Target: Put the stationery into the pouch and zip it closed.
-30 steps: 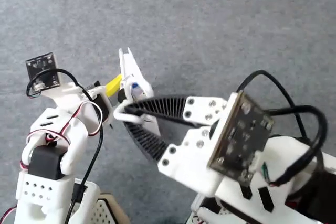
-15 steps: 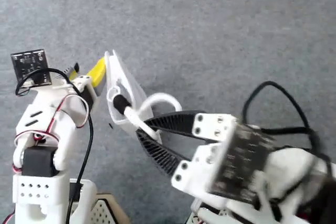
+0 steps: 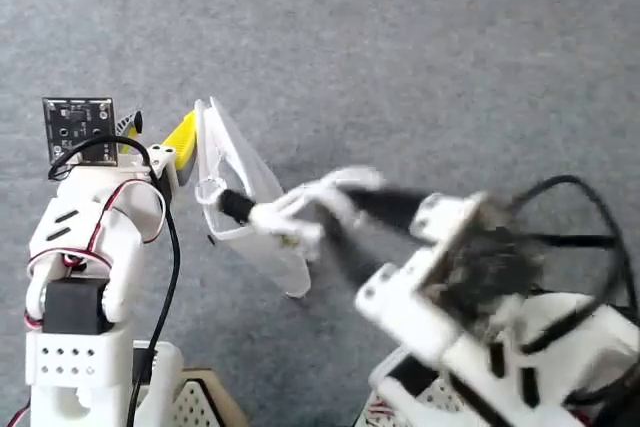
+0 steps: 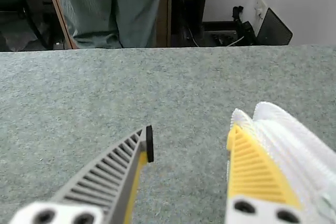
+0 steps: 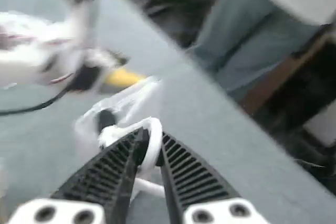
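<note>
1. Since a second ago the pouch (image 3: 238, 162) has shifted toward 10 o'clock together with the left arm. The right arm has drawn back toward 3 o'clock and shows smeared.
2. Pouch: translucent white, on the grey table (image 3: 450, 67) at about 9 o'clock from its centre, long axis running 11 to 5 o'clock.
3. White looped item (image 5: 153, 135): its black end sits at the pouch's middle. Whether it is inside cannot be told.
4. Right gripper (image 5: 151, 142): at 3 o'clock of the pouch, fingers pinching the white loop.
5. Left gripper (image 4: 191, 135): at 10 o'clock of the pouch, fingers spread with bare table between them. The outer side of the yellow finger (image 4: 252, 171) is against the pouch.
</note>
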Robot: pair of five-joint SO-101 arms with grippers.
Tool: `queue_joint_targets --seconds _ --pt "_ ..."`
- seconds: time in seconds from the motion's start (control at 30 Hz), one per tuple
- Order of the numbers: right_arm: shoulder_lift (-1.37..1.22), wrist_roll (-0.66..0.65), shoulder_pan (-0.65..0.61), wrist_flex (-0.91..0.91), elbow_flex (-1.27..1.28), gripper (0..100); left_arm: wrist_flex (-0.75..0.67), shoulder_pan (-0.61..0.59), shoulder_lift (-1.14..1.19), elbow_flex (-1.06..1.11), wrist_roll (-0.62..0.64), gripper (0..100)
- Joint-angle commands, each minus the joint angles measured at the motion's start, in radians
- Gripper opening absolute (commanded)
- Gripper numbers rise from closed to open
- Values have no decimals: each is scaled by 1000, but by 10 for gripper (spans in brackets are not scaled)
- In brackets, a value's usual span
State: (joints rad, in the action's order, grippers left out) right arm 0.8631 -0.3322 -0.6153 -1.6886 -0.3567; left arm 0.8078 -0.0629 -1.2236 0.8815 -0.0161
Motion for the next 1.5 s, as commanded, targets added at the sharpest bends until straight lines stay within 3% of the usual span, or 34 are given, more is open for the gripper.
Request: queue_joint_targets --seconds 0.0,0.3,0.7,0.97,1.1,1.37,1.47 --pt "5 -91 126 132 -85 11 -25 -2 -14 -18 -6 252" --pt "2 -115 133 404 -173 11 -25 33 -14 -18 -5 252" --pt "1 -121 129 545 -165 11 -17 84 -14 -15 0 251" --pt "-96 -114 126 489 -163 11 -3 176 -15 -1 0 250" --pt "-156 -26 52 454 -173 11 60 240 -15 19 0 250" --pt "-174 -11 -37 334 -165 11 64 237 -18 58 -20 252" --pt "-174 -9 -40 276 -165 11 64 239 -43 62 -87 309"
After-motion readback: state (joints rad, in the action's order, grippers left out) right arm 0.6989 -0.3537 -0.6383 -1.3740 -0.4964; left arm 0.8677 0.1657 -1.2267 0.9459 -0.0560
